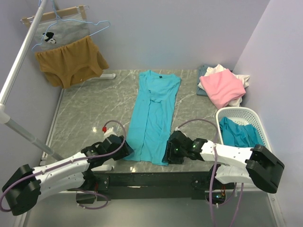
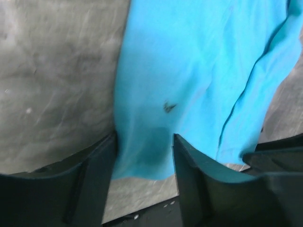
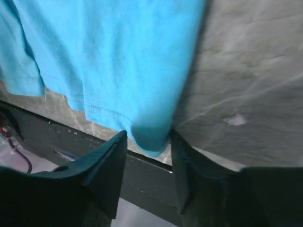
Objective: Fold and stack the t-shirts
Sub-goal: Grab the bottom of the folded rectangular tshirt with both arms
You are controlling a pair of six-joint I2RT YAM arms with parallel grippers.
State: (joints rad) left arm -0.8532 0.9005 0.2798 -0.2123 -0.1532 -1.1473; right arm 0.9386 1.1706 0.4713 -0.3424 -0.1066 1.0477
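A turquoise t-shirt (image 1: 154, 113) lies flat lengthwise on the marble table, collar at the far end, sides folded in. My left gripper (image 1: 127, 150) is at its near left hem corner. The left wrist view shows the cloth (image 2: 199, 61) running down between the fingers of this gripper (image 2: 144, 151), which stand apart. My right gripper (image 1: 166, 155) is at the near right hem corner. There the bunched corner (image 3: 149, 137) sits between the spread fingers of that gripper (image 3: 148, 142). A pink t-shirt (image 1: 221, 87) tops a pile with a white one (image 1: 218, 70).
A white basket (image 1: 258, 123) at the right holds a teal t-shirt (image 1: 236, 132). At the back left, a mustard-brown garment (image 1: 71, 59) and a grey printed one (image 1: 59, 33) hang from a rail. A slanted pole (image 1: 19, 56) crosses the left side. The black table edge (image 3: 142, 165) lies under the hem.
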